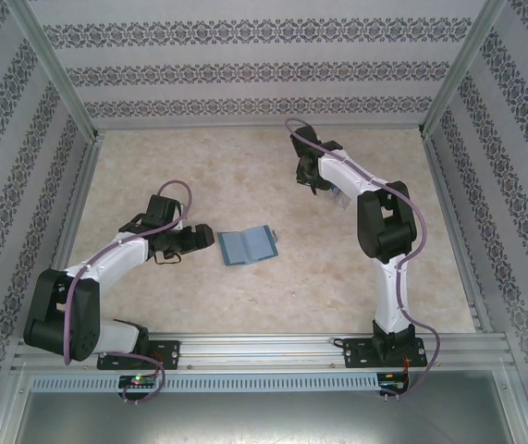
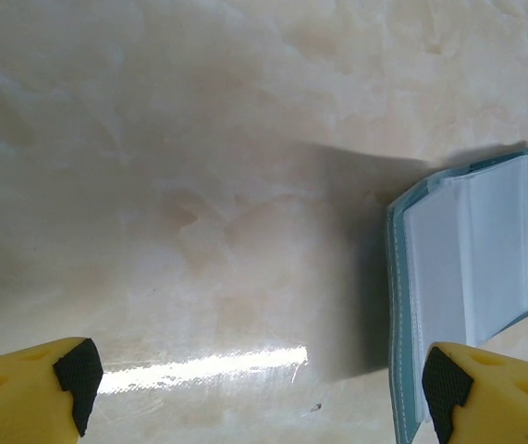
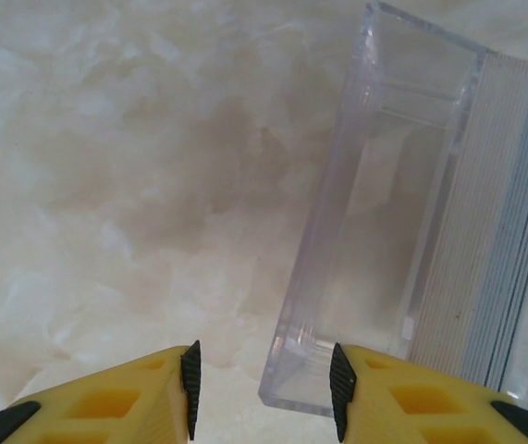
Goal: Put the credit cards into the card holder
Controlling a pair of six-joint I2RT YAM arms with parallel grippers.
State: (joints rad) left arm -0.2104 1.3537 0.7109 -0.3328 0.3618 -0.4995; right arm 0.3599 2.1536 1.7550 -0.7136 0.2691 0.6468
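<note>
Cards (image 3: 485, 240) stand on edge as a tight stack against one side of the clear plastic stand (image 3: 374, 213), just right of centre toward the back of the table (image 1: 245, 305). We see the card holder (image 1: 248, 245) lying open mid-table, pockets up, its long axis running left to right with a slight tilt; whether its sleeves hold anything we cannot tell. The left gripper (image 1: 192, 242), spread wide, hovers just beside it. The right gripper (image 3: 265, 388), jaws partly apart and pinching nothing, hangs by the stand's corner.
</note>
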